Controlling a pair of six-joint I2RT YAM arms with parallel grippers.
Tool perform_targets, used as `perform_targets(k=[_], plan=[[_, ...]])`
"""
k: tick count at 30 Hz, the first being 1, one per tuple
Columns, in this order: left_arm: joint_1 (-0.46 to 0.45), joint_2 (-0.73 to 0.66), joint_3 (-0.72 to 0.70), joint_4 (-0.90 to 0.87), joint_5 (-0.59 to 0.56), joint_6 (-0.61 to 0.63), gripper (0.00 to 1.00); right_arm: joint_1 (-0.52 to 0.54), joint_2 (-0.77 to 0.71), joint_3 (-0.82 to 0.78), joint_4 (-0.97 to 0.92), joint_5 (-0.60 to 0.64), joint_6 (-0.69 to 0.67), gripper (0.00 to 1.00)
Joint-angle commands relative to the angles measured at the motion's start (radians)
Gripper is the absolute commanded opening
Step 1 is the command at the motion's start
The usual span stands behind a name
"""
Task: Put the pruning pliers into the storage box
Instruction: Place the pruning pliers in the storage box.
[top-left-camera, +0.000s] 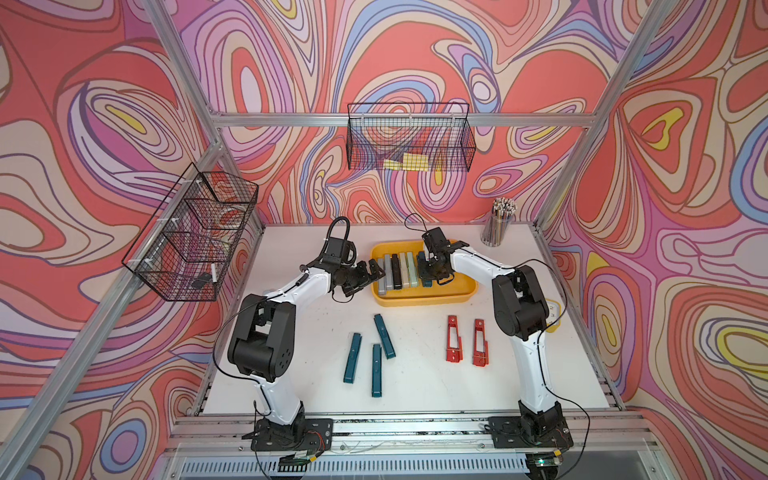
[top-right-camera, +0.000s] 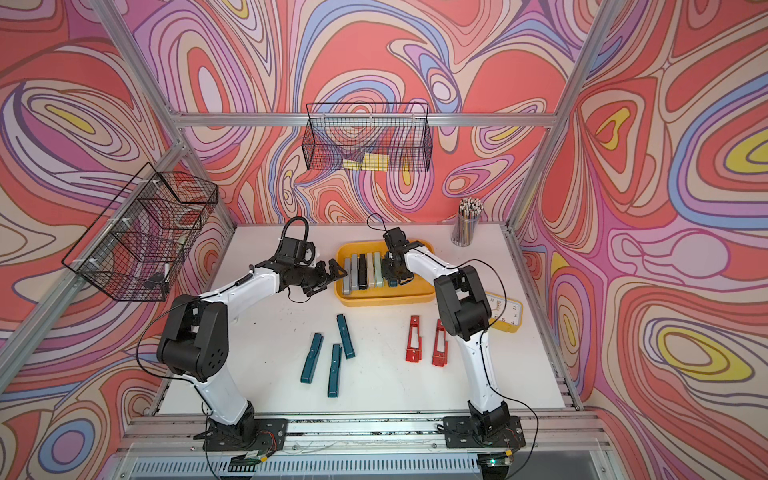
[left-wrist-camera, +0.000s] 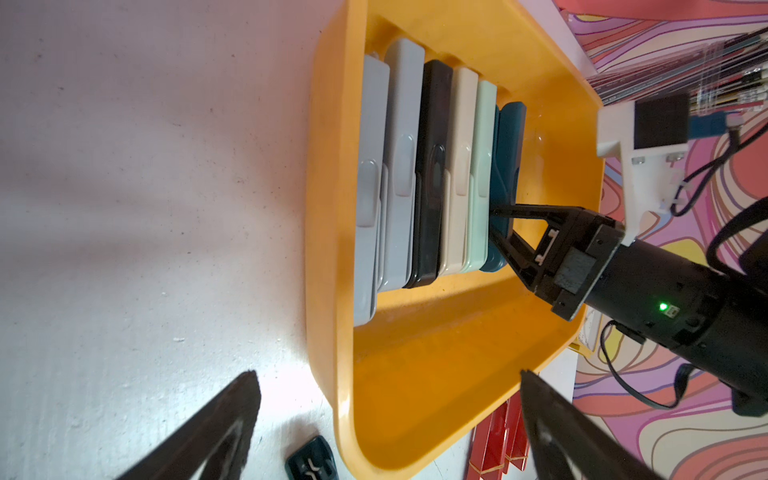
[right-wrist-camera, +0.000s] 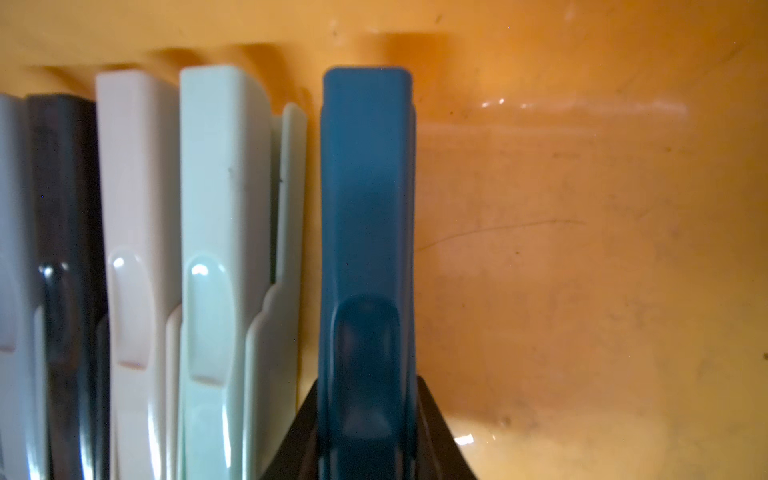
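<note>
While the right gripper (top-left-camera: 429, 272) reaches down into the yellow storage box (top-left-camera: 415, 301), its jaws are clamped on either side of the teal pruning pliers (right-wrist-camera: 365, 187), gripping them near one end. Seen from above, with 12 o'clock at the far wall, this held tool stands at the 3 o'clock end of a row packed side by side in the box: two grey pliers (left-wrist-camera: 370, 187) (left-wrist-camera: 401, 158), black pliers (left-wrist-camera: 432, 174), beige pliers (left-wrist-camera: 459, 166) and mint pliers (left-wrist-camera: 482, 166). The mint pair is its nearest neighbour, just beside it, with a narrow gap showing in the right wrist view. The left gripper (top-left-camera: 376, 272), jaws spread wide and holding nothing, hovers at 9 o'clock of the box, just outside its rim. On the white table (top-left-camera: 415, 395), three loose teal pliers (top-left-camera: 352, 357) (top-left-camera: 376, 370) (top-left-camera: 384, 336) lie at about 7 o'clock of the box. Two red slotted pliers (top-left-camera: 454, 338) (top-left-camera: 479, 343) lie side by side at 5 o'clock, well apart from both grippers.
</note>
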Motion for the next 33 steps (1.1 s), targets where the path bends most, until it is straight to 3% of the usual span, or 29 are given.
perform_targets(k=[1,6,11,22,33], plan=[[-0.002,0.000,-0.005,0.008,0.007,-0.006,0.99,-0.003,0.026,0.026,-0.006,0.012,0.001,0.10],[-0.004,-0.002,-0.005,0.006,0.006,-0.003,0.99,-0.003,0.026,0.025,-0.009,0.011,0.000,0.21],[-0.005,-0.007,-0.011,0.007,0.007,-0.005,0.99,-0.004,0.018,0.021,-0.006,0.009,0.000,0.22],[-0.005,-0.015,-0.022,0.013,0.009,-0.009,0.99,-0.003,-0.002,0.013,0.001,0.000,-0.005,0.36],[-0.008,-0.013,-0.025,0.013,0.010,-0.011,0.99,-0.003,-0.022,0.010,0.004,-0.006,-0.007,0.38]])
